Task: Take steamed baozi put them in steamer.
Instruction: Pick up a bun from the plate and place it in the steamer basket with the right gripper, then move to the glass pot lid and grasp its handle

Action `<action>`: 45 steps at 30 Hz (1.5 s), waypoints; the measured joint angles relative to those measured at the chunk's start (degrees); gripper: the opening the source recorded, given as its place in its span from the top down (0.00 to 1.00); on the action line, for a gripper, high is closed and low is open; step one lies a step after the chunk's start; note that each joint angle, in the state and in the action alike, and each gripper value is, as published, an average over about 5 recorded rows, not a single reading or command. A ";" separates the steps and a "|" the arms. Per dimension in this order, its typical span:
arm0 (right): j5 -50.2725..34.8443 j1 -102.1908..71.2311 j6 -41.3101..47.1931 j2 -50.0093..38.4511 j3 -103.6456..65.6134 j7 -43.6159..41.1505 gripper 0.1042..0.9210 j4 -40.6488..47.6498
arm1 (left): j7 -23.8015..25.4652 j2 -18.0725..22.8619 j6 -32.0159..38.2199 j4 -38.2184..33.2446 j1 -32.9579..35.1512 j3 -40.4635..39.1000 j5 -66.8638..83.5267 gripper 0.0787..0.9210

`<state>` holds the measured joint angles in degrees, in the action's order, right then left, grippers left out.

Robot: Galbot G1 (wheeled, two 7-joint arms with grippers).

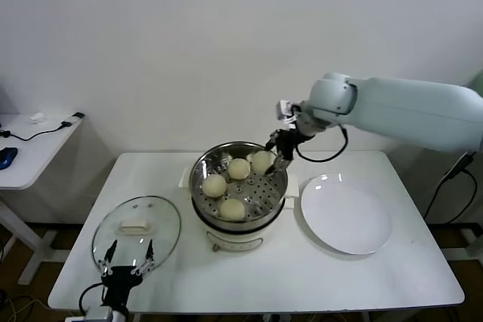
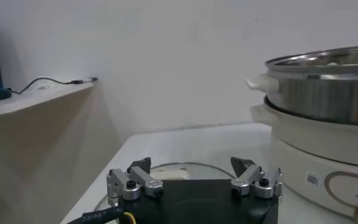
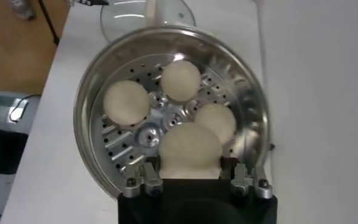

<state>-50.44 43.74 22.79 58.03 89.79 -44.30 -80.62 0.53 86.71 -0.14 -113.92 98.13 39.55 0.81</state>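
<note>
Right gripper is clasping the fourth baozi between its fingers, hovering directly above the steamer tray's far-right open spot.

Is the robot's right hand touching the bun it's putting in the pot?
Touching. The right wrist view shows the right gripper with a finger pressed against each side of that baozi, over the steamer.

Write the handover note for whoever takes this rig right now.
Right tool: over the steamer's far-right side, shut on the fourth baozi, not yet released.
Left tool: open, parked at the table's near-left, by the glass lid.
Done: three baozi lie on the perforated tray; the white plate is bare.
Left: release the last bun, withdraw the arm.
</note>
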 measured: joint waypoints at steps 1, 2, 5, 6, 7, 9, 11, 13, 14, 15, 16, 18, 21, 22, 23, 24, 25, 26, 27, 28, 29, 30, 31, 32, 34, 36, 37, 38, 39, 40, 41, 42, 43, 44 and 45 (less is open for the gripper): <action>0.08 -0.54 0.28 0.53 0.17 0.34 0.33 0.18 | 0.01 0.02 -0.02 0.01 0.00 0.00 0.00 0.12; 0.21 -1.10 0.55 1.04 0.35 0.64 0.33 0.41 | 0.02 0.04 -0.04 0.02 0.01 0.01 -0.01 0.12; 0.83 -2.69 1.20 2.16 0.82 1.32 0.33 1.15 | 0.06 0.03 -0.12 0.03 0.05 0.11 -0.04 0.12; 1.10 -3.17 1.38 2.42 0.96 1.50 0.33 1.36 | 0.07 0.01 -0.16 0.03 0.07 0.18 -0.04 0.12; 1.37 -3.61 1.55 2.61 1.09 1.68 0.33 1.55 | 0.08 -0.02 -0.20 0.01 0.09 0.24 -0.04 0.12; 1.90 -4.46 1.88 2.92 1.25 2.08 0.33 1.92 | 0.11 -0.09 -0.31 -0.04 0.11 0.33 -0.04 0.12; 2.35 -5.22 2.14 3.22 1.28 2.45 0.33 2.35 | 0.14 -0.13 -0.42 -0.09 0.07 0.31 -0.04 0.12; 2.71 -5.85 2.26 3.54 1.25 2.69 0.33 2.84 | 0.18 -0.15 -0.52 -0.14 0.04 0.24 -0.05 0.12; 2.86 -6.08 2.29 3.69 1.23 2.76 0.33 3.07 | 0.20 -0.15 -0.55 -0.18 0.03 0.20 -0.06 0.12; 2.99 -6.26 2.30 3.82 1.21 2.80 0.33 3.26 | 0.22 -0.16 -0.57 -0.23 0.05 0.18 -0.07 0.12; 3.12 -6.42 2.29 3.91 1.19 2.82 0.32 3.43 | 0.24 -0.18 -0.60 -0.27 0.08 0.17 -0.08 0.12; 3.35 -6.67 2.22 4.02 1.18 2.81 0.30 3.66 | 0.28 -0.24 -0.67 -0.37 0.18 0.20 -0.10 0.12; 3.57 -6.98 1.81 4.05 0.96 2.55 0.22 3.94 | 0.30 -0.35 -0.80 -0.51 0.31 0.29 -0.11 0.12; 3.61 -7.04 1.59 4.04 0.82 2.40 0.19 4.07 | 0.30 -0.37 -0.85 -0.57 0.34 0.32 -0.11 0.12; 3.65 -7.07 1.31 4.01 0.66 2.20 0.16 4.20 | 0.30 -0.39 -0.90 -0.65 0.37 0.35 -0.10 0.12; 3.67 -7.07 0.97 3.96 0.48 1.95 0.15 4.33 | 0.30 -0.40 -0.97 -0.74 0.41 0.38 -0.10 0.12; 3.68 -7.03 0.57 3.88 0.28 1.65 0.13 4.46 | 0.30 -0.40 -1.03 -0.83 0.45 0.40 -0.10 0.12; 3.68 -6.96 0.13 3.78 0.07 1.32 0.13 4.56 | 0.30 -0.41 -1.09 -0.93 0.50 0.44 -0.10 0.12; 3.67 -6.86 -0.36 3.64 -0.15 0.92 0.12 4.63 | 0.30 -0.42 -1.16 -1.03 0.55 0.48 -0.10 0.12; 3.66 -6.73 -0.90 3.47 -0.37 0.49 0.12 4.68 | 0.30 -0.42 -1.23 -1.15 0.60 0.52 -0.10 0.12; 3.66 -6.58 -1.46 3.25 -0.59 0.03 0.12 4.72 | 0.31 -0.43 -1.28 -1.27 0.65 0.57 -0.11 0.12; 3.64 -6.43 -2.09 2.95 -0.85 -0.47 0.12 4.74 | 0.30 -0.45 -1.33 -1.37 0.69 0.63 -0.13 0.12; 3.61 -6.29 -2.76 2.58 -1.15 -0.98 0.12 4.75 | 0.29 -0.45 -1.37 -1.45 0.71 0.70 -0.15 0.12; 3.54 -6.18 -3.45 2.14 -1.49 -1.46 0.12 4.76 | 0.29 -0.47 -1.41 -1.52 0.73 0.75 -0.19 0.12; 3.15 -6.15 -4.89 1.00 -2.40 -2.15 0.12 4.83 | 0.25 -0.54 -1.49 -1.58 0.70 0.85 -0.29 0.12; 2.29 -6.57 -6.35 -0.41 -3.73 -2.04 0.12 4.95 | 0.23 -0.65 -1.66 -1.60 0.61 0.92 -0.42 0.12; 1.75 -7.02 -7.10 -1.20 -4.65 -1.58 0.12 5.03 | 0.23 -0.72 -1.78 -1.63 0.55 0.96 -0.47 0.12; 1.20 -7.66 -7.83 -2.03 -5.78 -0.81 0.12 5.10 | 0.24 -0.79 -1.91 -1.67 0.49 0.98 -0.51 0.12; 0.71 -8.54 -8.58 -2.90 -7.19 0.33 0.12 5.16 | 0.25 -0.86 -2.06 -1.72 0.42 1.00 -0.54 0.12; 0.35 -9.64 -9.32 -3.80 -8.88 1.79 0.12 5.18 | 0.27 -0.93 -2.17 -1.76 0.34 1.01 -0.54 0.12; 0.15 -10.93 -10.01 -4.71 -10.83 3.54 0.12 5.16 | 0.26 -1.00 -2.25 -1.80 0.27 1.00 -0.51 0.12; 0.09 -12.48 -10.67 -5.67 -13.10 5.60 0.12 5.08 | 0.22 -1.07 -2.28 -1.82 0.18 0.99 -0.44 0.12; 0.15 -14.23 -11.30 -6.66 -15.62 7.87 0.12 4.94 | 0.16 -1.15 -2.26 -1.83 0.08 0.98 -0.34 0.12; 0.32 -16.16 -11.87 -7.67 -18.32 10.21 0.12 4.73 | 0.09 -1.24 -2.21 -1.83 -0.03 0.97 -0.20 0.12; 0.57 -18.33 -12.40 -8.71 -21.28 12.62 0.12 4.47 | 0.01 -1.35 -2.13 -1.86 -0.13 0.96 -0.04 0.12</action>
<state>-49.87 25.41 10.38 49.32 68.51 -31.68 -76.15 0.55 85.37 -2.27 -115.78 98.00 40.51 0.78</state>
